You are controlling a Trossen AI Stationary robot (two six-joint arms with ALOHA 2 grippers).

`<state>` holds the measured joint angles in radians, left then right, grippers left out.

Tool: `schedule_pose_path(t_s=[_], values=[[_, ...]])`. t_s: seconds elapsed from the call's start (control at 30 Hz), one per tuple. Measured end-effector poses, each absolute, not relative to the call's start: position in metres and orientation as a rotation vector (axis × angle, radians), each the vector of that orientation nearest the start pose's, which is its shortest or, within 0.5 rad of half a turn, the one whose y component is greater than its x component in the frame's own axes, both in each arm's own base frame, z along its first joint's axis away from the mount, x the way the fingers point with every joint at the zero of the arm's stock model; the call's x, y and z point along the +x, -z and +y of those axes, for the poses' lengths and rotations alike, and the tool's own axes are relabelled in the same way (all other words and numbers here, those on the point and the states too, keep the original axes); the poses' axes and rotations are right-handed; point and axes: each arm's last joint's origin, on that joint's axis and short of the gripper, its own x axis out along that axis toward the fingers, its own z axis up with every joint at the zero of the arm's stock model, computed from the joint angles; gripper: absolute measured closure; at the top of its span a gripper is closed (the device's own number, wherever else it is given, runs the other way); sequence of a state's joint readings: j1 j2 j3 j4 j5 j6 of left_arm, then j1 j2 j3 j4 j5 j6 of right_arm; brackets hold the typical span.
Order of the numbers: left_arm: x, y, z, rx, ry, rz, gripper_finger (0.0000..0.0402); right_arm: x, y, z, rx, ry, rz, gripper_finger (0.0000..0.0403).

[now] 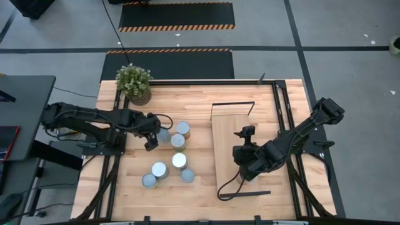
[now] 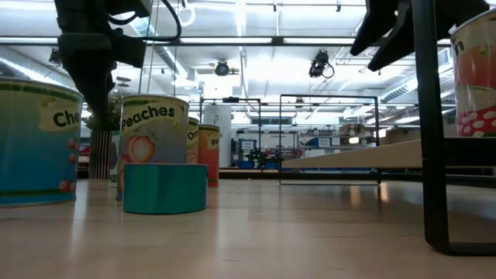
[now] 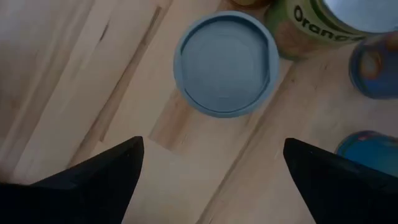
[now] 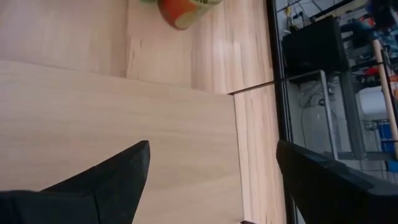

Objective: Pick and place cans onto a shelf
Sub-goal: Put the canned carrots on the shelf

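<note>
Several cans stand upright on the tabletop left of centre, among them a pale blue-topped can [image 3: 226, 62], which also shows in the high view [image 1: 164, 134]. My left gripper [image 1: 152, 136] is open above the table just left of that can, touching nothing; its fingers [image 3: 106, 174] frame bare wood on the near side of it. The shelf [image 1: 232, 147] stands right of centre. My right gripper [image 1: 240, 159] is open and empty above the shelf board [image 4: 112, 130]. A red-and-white labelled can [image 2: 474, 74] stands on the shelf.
A potted plant [image 1: 134, 84] stands at the far left corner. An orange-labelled can [image 3: 323, 25] and blue cans [image 3: 376, 65] crowd beside the blue-topped one. An orange-sided can [image 4: 186, 9] stands on the table beyond the shelf's edge. Black rails [image 1: 278, 119] run along the table's sides.
</note>
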<state>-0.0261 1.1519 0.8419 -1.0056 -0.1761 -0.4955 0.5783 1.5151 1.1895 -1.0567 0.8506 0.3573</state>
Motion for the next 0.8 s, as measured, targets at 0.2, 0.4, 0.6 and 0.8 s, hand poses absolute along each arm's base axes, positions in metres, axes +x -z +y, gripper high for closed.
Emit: schedule_pose_path(t_s=[0.2, 0.4, 0.6, 0.8], values=[[0.2, -0.221, 0.002, -0.195, -0.447, 1.301, 0.0008, 0.223, -0.278, 0.129, -0.538, 0.409, 0.871, 0.0046], [0.215, -0.201, 0.009, -0.134, -0.452, 1.389, 0.0008, 0.207, -0.289, 0.125, -0.468, 0.38, 0.785, 0.0046], [0.23, -0.182, 0.023, -0.193, -0.416, 1.418, 0.0008, 0.196, -0.3, 0.122, -0.385, 0.355, 0.71, 0.0046], [0.237, -0.168, 0.031, -0.243, -0.37, 1.461, 0.0016, 0.195, -0.297, 0.125, -0.364, 0.345, 0.682, 0.0046]])
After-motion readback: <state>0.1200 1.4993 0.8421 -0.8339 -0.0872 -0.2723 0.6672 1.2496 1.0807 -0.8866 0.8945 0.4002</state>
